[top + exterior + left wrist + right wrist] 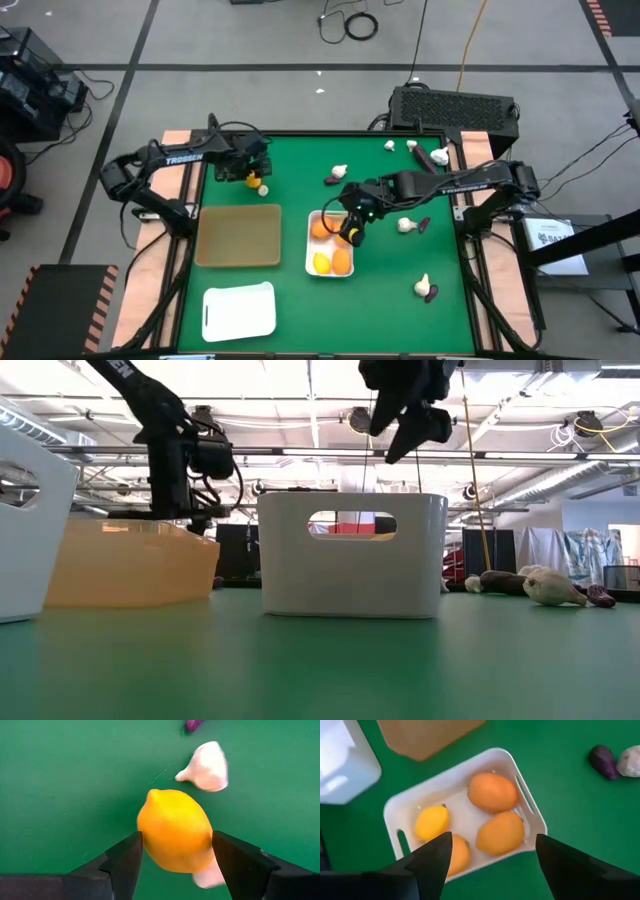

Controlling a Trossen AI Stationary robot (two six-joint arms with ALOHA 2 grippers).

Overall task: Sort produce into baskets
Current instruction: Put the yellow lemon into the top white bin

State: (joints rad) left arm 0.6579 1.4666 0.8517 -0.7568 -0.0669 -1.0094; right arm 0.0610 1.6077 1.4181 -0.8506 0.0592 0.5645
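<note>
The middle white tray, at the high view's centre, is holding four citrus fruits: three orange and one yellow. The right gripper is hanging over it with its fingers spread apart, gripping nothing. The tan tray to its left and the second white tray at lower left are sitting bare. At upper left, the left gripper is clamping a lemon above the green table, with a garlic bulb lying just beyond.

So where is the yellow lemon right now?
In the high view the lemon is at the table's far left, between the left gripper's fingers, just beyond the tan basket, with a garlic bulb nearby.
</note>
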